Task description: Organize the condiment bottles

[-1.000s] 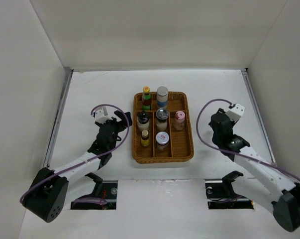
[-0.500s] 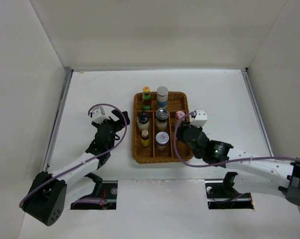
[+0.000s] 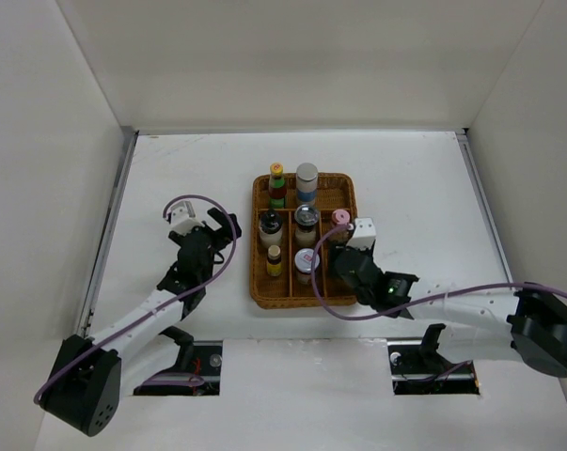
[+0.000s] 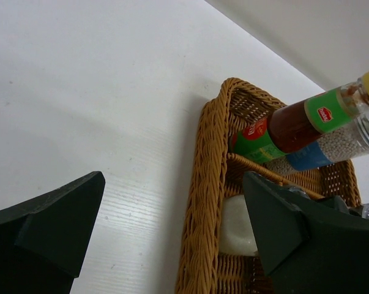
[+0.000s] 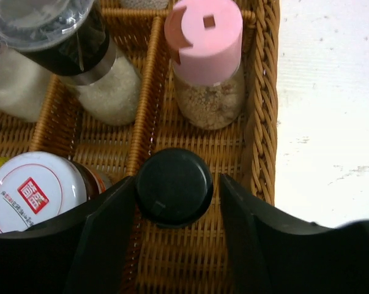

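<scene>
The right gripper [image 5: 174, 195] hangs over the front right compartment of the wicker tray [image 3: 307, 303], its fingers [image 5: 104, 239] opening on either side of the black-capped bottle [image 5: 174, 184]. Whether that bottle's base rests on the tray floor cannot be told from these views. The pink-capped bottle [image 5: 204, 43] stands in the same compartment, directly behind it, and the white-lidded jar [image 5: 34, 190] stands in the compartment to its left. The left gripper [image 4: 172, 184] hovers over the counter [image 4: 80, 73] just beside the tray's left rim, fingers set wide apart. The green yellow-capped bottle [image 4: 322, 113] stands in the rear left compartment.
</scene>
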